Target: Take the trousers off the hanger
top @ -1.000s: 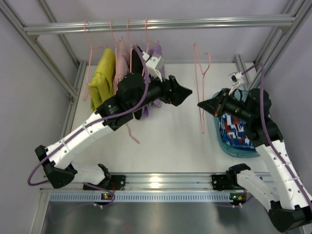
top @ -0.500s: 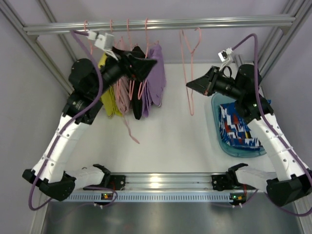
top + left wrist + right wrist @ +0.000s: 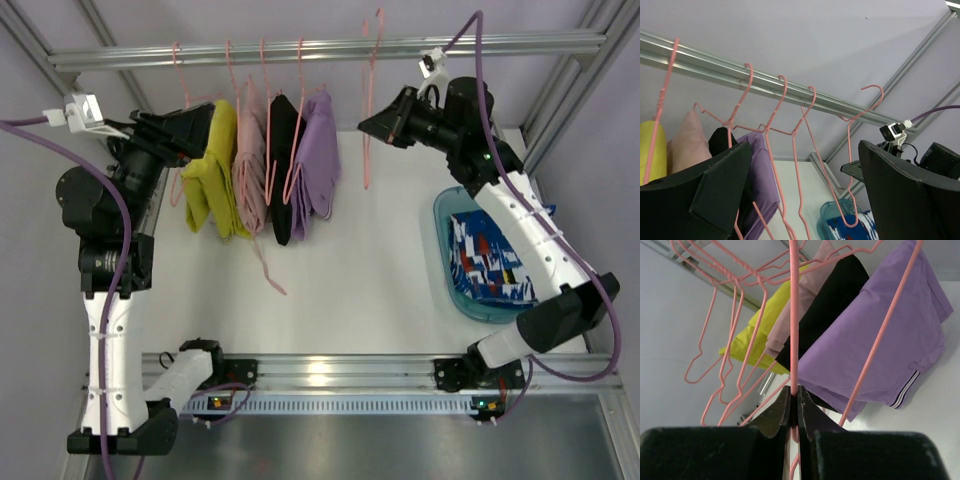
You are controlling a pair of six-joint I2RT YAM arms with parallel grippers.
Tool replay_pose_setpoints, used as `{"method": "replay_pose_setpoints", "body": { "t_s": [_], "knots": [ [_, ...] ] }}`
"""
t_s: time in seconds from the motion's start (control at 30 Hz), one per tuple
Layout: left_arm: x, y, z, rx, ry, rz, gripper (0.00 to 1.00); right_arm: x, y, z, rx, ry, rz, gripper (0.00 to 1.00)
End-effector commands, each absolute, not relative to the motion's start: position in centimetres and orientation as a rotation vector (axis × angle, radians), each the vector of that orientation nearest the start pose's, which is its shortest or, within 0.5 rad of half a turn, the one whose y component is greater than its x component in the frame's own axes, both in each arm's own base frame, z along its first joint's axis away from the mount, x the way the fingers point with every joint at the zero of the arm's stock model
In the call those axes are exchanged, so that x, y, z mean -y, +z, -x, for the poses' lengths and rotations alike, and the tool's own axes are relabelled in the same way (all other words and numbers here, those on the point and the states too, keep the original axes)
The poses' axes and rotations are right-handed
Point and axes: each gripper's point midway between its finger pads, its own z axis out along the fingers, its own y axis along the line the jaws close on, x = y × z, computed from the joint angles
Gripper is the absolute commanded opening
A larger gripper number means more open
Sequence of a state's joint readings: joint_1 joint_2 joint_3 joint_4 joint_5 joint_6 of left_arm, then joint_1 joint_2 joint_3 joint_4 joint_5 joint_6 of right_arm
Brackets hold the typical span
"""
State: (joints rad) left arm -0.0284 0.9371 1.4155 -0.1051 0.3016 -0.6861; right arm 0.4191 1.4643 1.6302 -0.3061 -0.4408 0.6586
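Up on the rail [image 3: 450, 45], soft folded trousers [image 3: 318, 160] hang in a row. My right gripper [image 3: 368, 125] is pinched on a bare, skinny pink wire hanger [image 3: 365, 160], now raised to the rail. The left gripper [image 3: 190, 130] gapes wide, having swung back left of the clothes.

Hanger [image 3: 365, 160] lifted to rail [image 3: 480, 45]; L arm [image 3: 110, 230] retreated.

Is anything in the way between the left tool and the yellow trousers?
Nothing visible does. The open left tool sits right beside the yellow trousers, at the left end of the hanging row.
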Motion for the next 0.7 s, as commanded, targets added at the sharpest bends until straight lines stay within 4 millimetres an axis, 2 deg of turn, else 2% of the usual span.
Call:
{"method": "replay_pose_setpoints", "body": {
  "t_s": [0.0, 0.23, 0.33, 0.5, 0.53, 0.57, 0.67],
  "knots": [
    [7.2, 55.7, -26.7, -1.189, -0.805, 0.171, 0.94, -28.1, 42.9, -37.0, -1.812, 1.125, 0.132, 0.0],
    [6.3, 54.9, -26.0, -1.197, -0.774, 0.21, 0.94, -32.1, 41.6, -37.7, -1.84, 1.128, 0.214, 0.0],
    [6.2, 54.7, -25.9, -1.2, -0.789, 0.226, 0.94, -32.8, 40.7, -37.6, -1.859, 1.138, 0.215, 0.0],
    [6.0, 54.4, -26.2, -1.204, -0.788, 0.244, 0.93, -32.7, 38.5, -38.1, -1.908, 1.111, 0.191, 0.01],
    [6.0, 54.4, -26.1, -1.203, -0.792, 0.245, 0.93, -32.7, 38.2, -38.1, -1.916, 1.111, 0.191, 0.12],
    [6.0, 54.4, -26.2, -1.206, -0.795, 0.246, 0.93, -32.6, 38.1, -38.1, -1.917, 1.109, 0.189, 0.2],
    [6.0, 54.2, -26.3, -1.21, -0.793, 0.247, 0.93, -32.3, 38.3, -37.7, -1.912, 1.107, 0.191, 0.36]
  ]
}}
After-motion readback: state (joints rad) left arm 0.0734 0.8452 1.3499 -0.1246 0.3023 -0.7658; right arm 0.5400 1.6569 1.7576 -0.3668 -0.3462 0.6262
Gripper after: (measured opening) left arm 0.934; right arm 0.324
